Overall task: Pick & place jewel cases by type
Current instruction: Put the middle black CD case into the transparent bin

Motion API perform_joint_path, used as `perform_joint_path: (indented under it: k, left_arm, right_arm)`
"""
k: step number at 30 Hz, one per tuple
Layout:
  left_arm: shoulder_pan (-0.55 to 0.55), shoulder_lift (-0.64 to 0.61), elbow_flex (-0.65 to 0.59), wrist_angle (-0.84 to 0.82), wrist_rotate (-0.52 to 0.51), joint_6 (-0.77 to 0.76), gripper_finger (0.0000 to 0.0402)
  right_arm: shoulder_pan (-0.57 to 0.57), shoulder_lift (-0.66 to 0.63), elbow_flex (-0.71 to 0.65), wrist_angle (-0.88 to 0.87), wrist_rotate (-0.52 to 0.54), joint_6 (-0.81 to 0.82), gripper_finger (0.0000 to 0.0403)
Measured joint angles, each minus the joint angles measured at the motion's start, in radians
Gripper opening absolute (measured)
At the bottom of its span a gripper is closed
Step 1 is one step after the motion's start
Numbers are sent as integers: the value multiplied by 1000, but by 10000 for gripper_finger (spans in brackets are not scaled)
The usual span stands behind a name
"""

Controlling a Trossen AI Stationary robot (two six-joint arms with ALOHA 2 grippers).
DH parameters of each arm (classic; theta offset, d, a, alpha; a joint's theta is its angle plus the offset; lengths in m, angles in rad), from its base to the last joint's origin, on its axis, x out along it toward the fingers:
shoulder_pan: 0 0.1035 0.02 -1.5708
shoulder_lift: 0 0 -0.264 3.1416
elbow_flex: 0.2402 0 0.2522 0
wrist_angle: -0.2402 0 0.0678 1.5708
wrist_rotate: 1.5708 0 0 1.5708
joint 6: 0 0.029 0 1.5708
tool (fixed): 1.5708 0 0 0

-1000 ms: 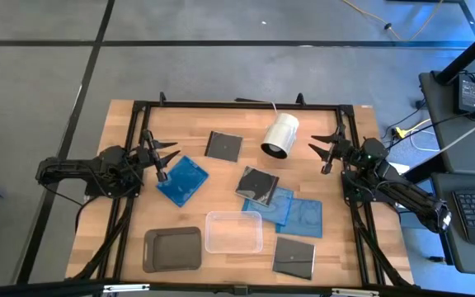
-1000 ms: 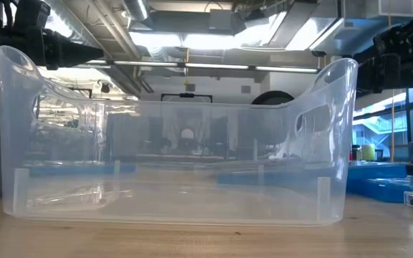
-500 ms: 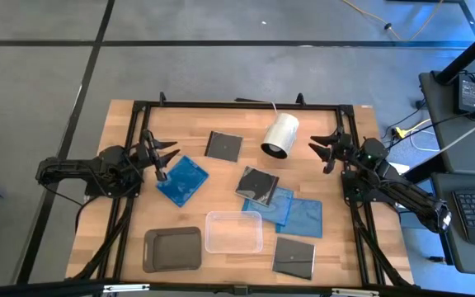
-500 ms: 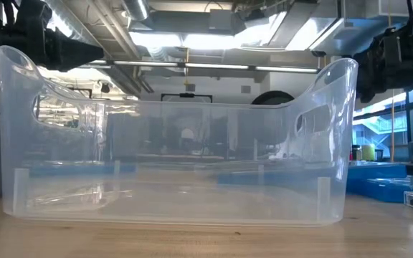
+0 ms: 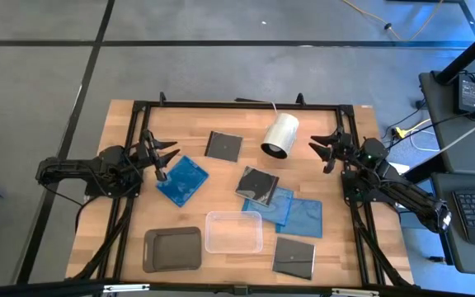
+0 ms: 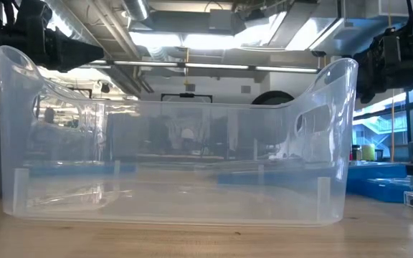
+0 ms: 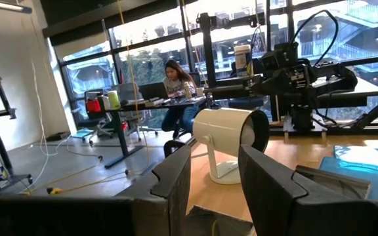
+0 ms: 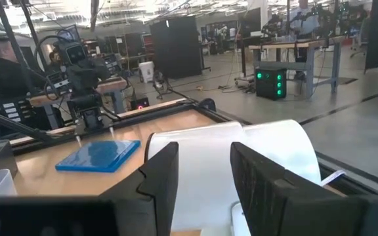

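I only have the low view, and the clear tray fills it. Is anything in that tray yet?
Observer: No. From above, the clear tray holds nothing.
Operator: Where are the blue cases?
Observer: One blue case lies by the left end effector. A pair of blue cases overlaps nearer the right arm, one partly under a dark case.
Operator: Is either end effector holding something?
Observer: No, both are open and hold nothing. The right end effector hangs beside the white cylinder.
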Motion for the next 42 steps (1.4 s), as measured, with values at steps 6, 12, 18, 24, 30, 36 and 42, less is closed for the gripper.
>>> perform_joint_path:
  k: [6, 12, 18, 24, 30, 36, 42]
  left_arm:
    - [0, 0, 0, 0, 0, 0, 125]
    - [0, 0, 0, 0, 0, 0, 125]
    - [0, 0, 0, 0, 0, 0, 125]
    - [0, 0, 0, 0, 0, 0, 125]
    - [0, 0, 0, 0, 0, 0, 125]
    - [0, 0, 0, 0, 0, 0, 125]
    - [0, 0, 0, 0, 0, 0, 125]
  right_arm:
    - [0, 0, 0, 4, 1, 60, 146]
    - [0, 0, 0, -11, 54, 140, 207]
    - [0, 0, 0, 10, 107, 166, 280]
    - [0, 0, 0, 116, -72, 240, 301]
    - [0, 0, 0, 317, -293, 234, 297]
    - [1, 12, 74, 274, -314, 169, 296]
    - [24, 121, 299, -109, -291, 18, 296]
